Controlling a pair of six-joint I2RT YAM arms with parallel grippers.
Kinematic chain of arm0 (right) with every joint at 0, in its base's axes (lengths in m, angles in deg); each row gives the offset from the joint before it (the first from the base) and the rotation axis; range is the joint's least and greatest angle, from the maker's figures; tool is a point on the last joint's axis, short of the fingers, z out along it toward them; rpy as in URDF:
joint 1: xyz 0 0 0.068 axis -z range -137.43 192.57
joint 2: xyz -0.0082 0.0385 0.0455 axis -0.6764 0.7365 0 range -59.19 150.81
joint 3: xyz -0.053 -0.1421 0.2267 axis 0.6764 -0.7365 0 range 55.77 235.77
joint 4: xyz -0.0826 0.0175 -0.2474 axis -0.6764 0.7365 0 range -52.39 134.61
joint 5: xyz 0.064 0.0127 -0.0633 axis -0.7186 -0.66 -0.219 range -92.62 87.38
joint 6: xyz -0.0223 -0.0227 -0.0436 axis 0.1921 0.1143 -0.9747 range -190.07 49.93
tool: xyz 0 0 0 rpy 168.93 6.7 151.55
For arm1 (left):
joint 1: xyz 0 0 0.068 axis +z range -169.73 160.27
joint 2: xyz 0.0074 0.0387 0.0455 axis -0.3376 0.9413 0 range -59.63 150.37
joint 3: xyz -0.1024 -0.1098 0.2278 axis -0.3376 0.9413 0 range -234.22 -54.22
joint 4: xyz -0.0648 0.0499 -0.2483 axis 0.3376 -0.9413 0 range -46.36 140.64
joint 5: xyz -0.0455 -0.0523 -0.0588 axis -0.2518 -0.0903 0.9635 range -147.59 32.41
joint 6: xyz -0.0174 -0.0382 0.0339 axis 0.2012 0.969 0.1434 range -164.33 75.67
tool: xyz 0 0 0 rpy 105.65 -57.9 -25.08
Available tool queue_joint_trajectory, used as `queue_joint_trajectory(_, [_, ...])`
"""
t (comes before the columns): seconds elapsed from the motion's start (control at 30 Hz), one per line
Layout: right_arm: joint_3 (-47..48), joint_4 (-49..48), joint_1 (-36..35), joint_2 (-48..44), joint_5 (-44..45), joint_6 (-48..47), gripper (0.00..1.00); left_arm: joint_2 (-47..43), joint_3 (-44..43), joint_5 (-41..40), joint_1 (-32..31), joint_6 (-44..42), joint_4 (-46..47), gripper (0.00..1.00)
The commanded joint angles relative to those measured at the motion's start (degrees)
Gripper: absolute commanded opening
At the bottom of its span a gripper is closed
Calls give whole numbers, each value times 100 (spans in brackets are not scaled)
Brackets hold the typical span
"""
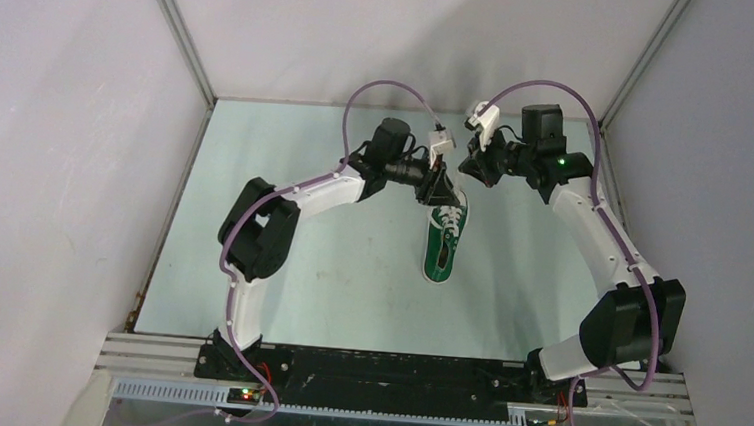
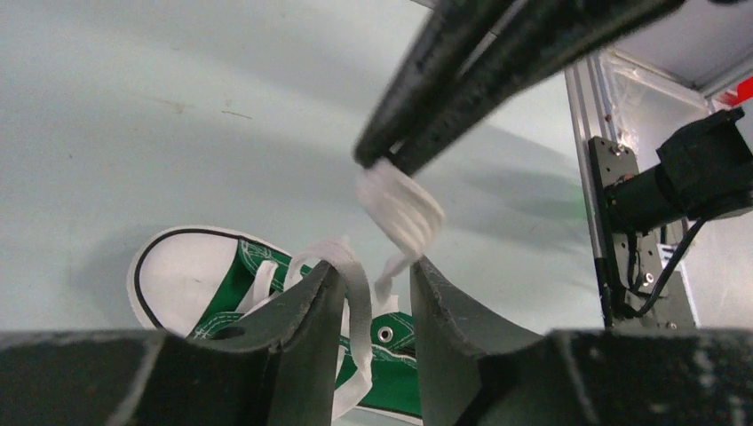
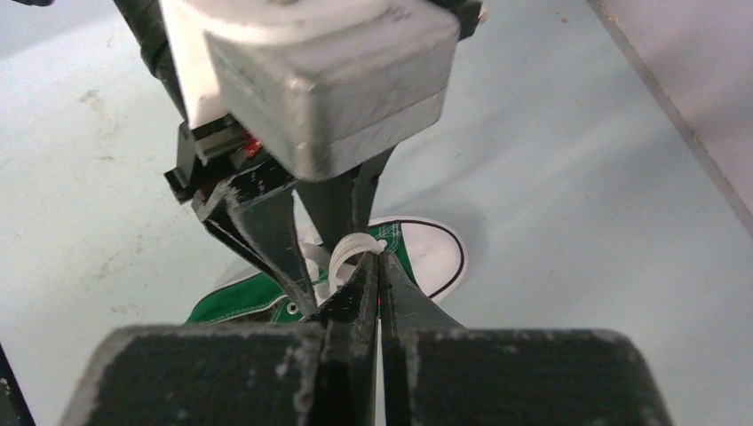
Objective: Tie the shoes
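A small green sneaker (image 1: 443,250) with a white toe cap lies mid-table, its white laces pulled up. My right gripper (image 3: 378,257) is shut on a bunched loop of lace (image 3: 348,250). In the left wrist view it comes in from the upper right, with the lace bunch (image 2: 404,209) hanging from its tips. My left gripper (image 2: 375,266) sits just below that bunch, jaws apart. A flat lace strand (image 2: 360,297) is draped over its left finger, and nothing is pinched between the jaws. From above, both grippers (image 1: 444,192) (image 1: 469,170) meet over the shoe's front.
The pale green tabletop (image 1: 299,268) is boxed in by grey walls with aluminium posts (image 1: 180,29). A metal rail (image 2: 597,204) and a black motor housing (image 2: 701,169) stand at the right. Both arm bases sit on the near edge (image 1: 382,374).
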Motion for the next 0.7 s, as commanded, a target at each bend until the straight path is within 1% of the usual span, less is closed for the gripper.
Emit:
queue_joint_trajectory(0.0, [241,-155,-27,17,-186,173,0,-56,69,-320,26,881,1010,41])
queue_joint_trajectory(0.1, [249,-149,-26,31,-210,224,0,-19,67,-353,26,1161,1165,44])
queue_joint_trajectory(0.17, [256,-157,-30,56,-221,268,0,4,64,-224,26,1235,1257,41])
queue_joint_trajectory(0.2, [257,-175,-26,62,-222,288,0,17,65,-137,26,1254,1276,35])
queue_joint_trajectory(0.23, [258,-193,-28,82,-216,310,0,19,67,-108,30,1269,1280,33])
queue_joint_trajectory(0.27, [263,-222,-30,89,-215,318,0,22,71,-76,28,1262,1270,27])
queue_joint_trajectory(0.33, [273,-255,-26,128,-195,329,0,29,71,68,30,1161,1173,20])
queue_joint_trajectory(0.5, [409,-227,7,397,-260,407,0,66,65,261,34,870,850,11])
queue_joint_trajectory(0.53, [431,-202,10,509,-179,472,1,76,62,300,43,861,840,9])
queue_joint_trajectory(0.57, [469,-184,43,561,-91,509,6,79,72,326,48,860,841,8])
queue_joint_trajectory(0.6, [495,-160,63,657,195,583,16,99,74,363,55,869,853,6])
queue_joint_trajectory(0.63, [522,-159,149,692,342,635,20,108,86,374,62,902,889,5])
queue_joint_trajectory(0.67, [527,-143,235,745,430,715,27,109,103,395,85,981,921,4])
